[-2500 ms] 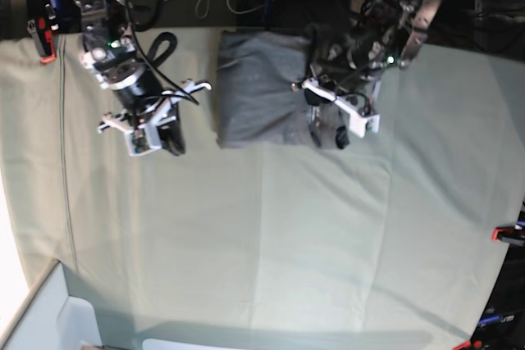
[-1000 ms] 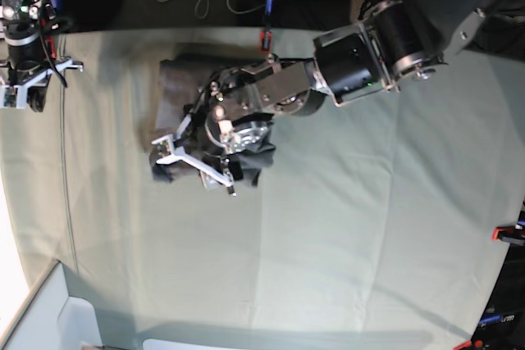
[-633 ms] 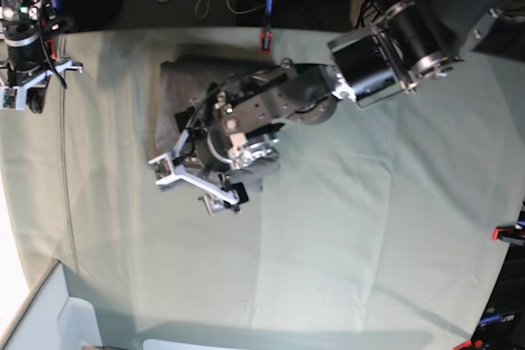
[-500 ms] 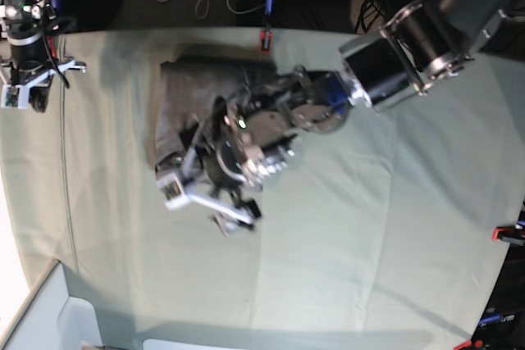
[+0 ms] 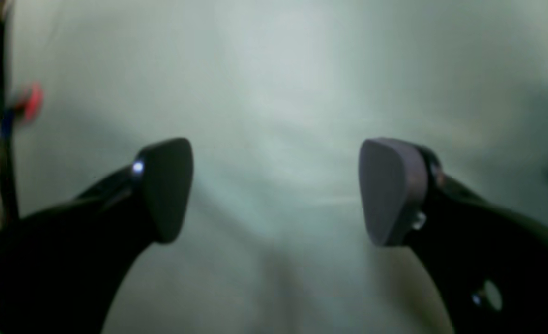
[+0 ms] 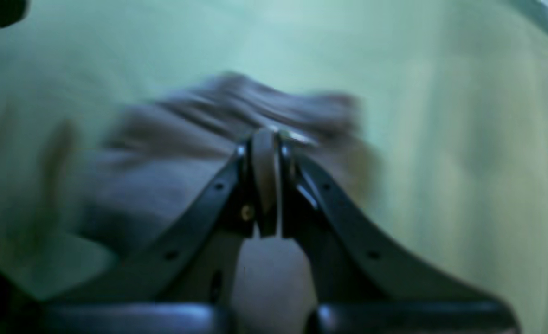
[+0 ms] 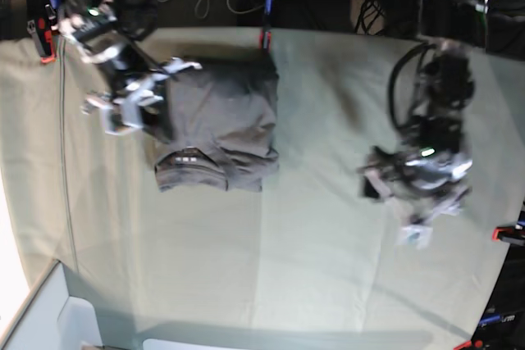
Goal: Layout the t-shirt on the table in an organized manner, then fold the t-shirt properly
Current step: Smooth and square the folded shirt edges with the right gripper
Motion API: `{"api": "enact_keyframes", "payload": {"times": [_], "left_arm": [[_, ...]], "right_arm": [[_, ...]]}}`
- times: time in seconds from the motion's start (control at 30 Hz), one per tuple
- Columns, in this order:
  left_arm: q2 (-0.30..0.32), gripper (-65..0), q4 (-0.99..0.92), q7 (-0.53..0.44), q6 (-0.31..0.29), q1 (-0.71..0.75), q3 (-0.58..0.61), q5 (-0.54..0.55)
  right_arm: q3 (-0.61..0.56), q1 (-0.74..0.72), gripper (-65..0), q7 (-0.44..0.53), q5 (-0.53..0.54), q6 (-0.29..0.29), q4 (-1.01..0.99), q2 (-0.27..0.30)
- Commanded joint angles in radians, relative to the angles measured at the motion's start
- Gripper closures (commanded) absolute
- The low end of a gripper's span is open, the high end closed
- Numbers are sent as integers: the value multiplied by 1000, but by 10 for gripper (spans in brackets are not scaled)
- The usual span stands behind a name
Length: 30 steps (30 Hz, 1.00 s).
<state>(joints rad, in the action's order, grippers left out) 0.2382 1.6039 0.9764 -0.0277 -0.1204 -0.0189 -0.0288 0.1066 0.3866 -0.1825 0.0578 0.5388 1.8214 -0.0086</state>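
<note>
From the left wrist view, the left gripper (image 5: 276, 190) is hanging over bare pale cloth on the tabletop (image 5: 274, 69), its two fingers (image 5: 167, 185) standing wide apart with nothing between them; a blurred red clamp (image 5: 32, 99) is showing at the left edge. From the right wrist view, the right gripper (image 6: 264, 185) is pointing at the t-shirt (image 6: 185, 153), its fingers pressed together with nothing between them, the grey fabric lying folded and blurred just beyond the tips; whether the tips are touching it I cannot tell. From the base view, the t-shirt (image 7: 217, 129) is lying folded into a compact rectangle on the far left part of the tabletop (image 7: 271, 260), collar toward the near edge. The right gripper (image 7: 131, 104) is sitting at the shirt's left edge, while the left gripper (image 7: 414, 194) is hovering well apart over bare cloth on the right. A pale open box (image 7: 49, 317) is standing at the near-left corner; its contents are not visible.
</note>
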Motion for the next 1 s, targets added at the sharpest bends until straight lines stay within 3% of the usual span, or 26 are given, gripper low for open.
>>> {"api": "enact_keyframes", "payload": {"times": [0.0, 0.13, 0.33, 0.73, 0.97], "left_arm": [[5, -540, 29, 2, 2, 17, -49, -3], [5, -540, 82, 2, 2, 124, -214, -3], [5, -541, 169, 2, 2, 279, -375, -3], [-1, -541, 230, 2, 2, 405, -401, -3], [-1, -541, 230, 2, 2, 405, -399, -3]], "right_arm": [[-40, -11, 0, 25, 14, 24, -2, 2], [-173, -84, 0, 25, 14, 24, -84, 6], [-259, -188, 0, 25, 14, 24, -265, 6], [-284, -243, 0, 34, 14, 27, -549, 15], [-282, -209, 0, 27, 14, 27, -406, 49]]}}
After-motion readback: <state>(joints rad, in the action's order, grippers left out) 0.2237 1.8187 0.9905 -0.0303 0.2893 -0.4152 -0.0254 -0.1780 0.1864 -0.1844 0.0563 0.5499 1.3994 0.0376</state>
